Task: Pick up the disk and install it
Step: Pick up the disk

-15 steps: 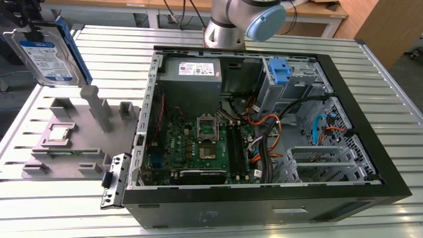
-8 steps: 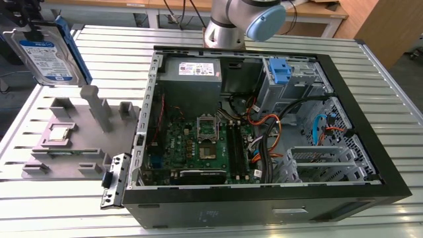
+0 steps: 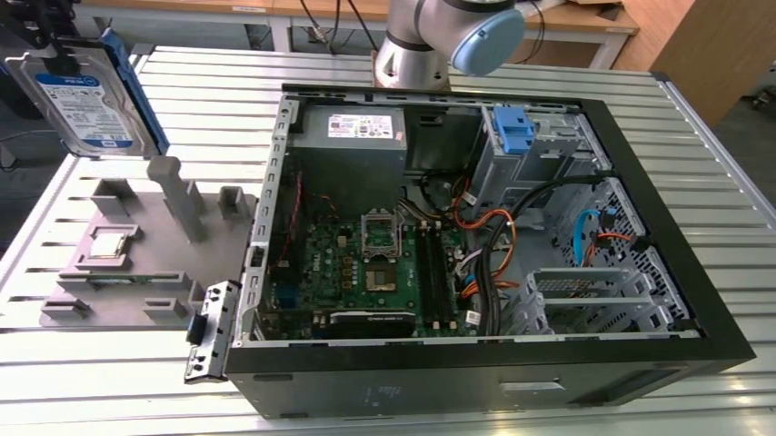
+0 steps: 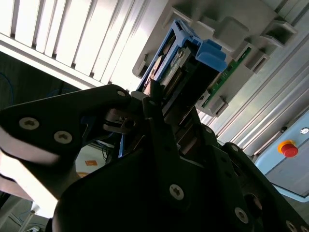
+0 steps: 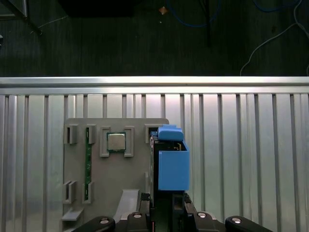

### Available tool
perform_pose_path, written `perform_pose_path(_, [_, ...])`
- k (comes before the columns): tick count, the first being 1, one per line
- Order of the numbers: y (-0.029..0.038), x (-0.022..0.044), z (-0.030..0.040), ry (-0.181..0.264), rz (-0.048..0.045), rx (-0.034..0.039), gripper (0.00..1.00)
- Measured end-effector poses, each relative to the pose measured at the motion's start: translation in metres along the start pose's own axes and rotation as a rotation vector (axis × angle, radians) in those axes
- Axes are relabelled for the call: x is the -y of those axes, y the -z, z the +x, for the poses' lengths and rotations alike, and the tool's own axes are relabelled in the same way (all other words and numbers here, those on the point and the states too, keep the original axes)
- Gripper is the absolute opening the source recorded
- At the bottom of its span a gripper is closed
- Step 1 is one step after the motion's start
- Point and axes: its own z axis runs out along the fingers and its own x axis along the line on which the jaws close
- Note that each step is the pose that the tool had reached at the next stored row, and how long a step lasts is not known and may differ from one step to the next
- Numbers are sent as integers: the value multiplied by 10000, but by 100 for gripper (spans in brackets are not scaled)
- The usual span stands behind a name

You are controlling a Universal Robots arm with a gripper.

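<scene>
- My black gripper [image 5: 166, 207] is closed narrow on the disk [image 3: 85, 100], a flat silver-grey rectangular hard drive with a white-and-blue label in a bright blue plastic carrier. In both wrist views a finger [image 4: 153, 99] sits against the side of it.
- In the exterior view the disk is up in the air at about 10 o'clock. It hangs on edge and a little tilted, label facing the camera, with the blue carrier along its edge.
- The blue end tab [image 5: 169, 132] points away from my gripper.
- A light grey moulded plastic parts tray [image 3: 127, 272] sits at 6 o'clock from the disk, and the disk looks lifted off it.
- On the tray there is a small square silver processor chip [image 5: 116, 142] and a thin green memory stick [image 5: 88, 162] standing in a slot.
- The ribbed aluminium table [image 3: 109, 391] is under everything.
- A small grey perforated metal plate [image 3: 209, 331] lies at 4 o'clock from the tray, just beside the case corner.
- The open black tower computer case [image 3: 485, 368] lies on its side at centre, at 3 o'clock from the tray.
- Inside the case the green motherboard [image 3: 352, 272] is at 7 o'clock and the grey box power supply [image 3: 352, 132] at 11 o'clock.
- An upright blue plastic bracket [image 3: 514, 132] is on the metal drive bay at 1 o'clock in the case, well apart from the disk.
- The silver and pale blue arm base [image 3: 449, 36] is at 12 o'clock, behind the case.
</scene>
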Motion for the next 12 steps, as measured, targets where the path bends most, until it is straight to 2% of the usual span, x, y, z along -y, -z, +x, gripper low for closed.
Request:
perform_pose_path(7, [2, 0, 0, 0, 0, 0, 35])
perform_pose_path(12, [40, -1, -2, 0, 0, 0, 35])
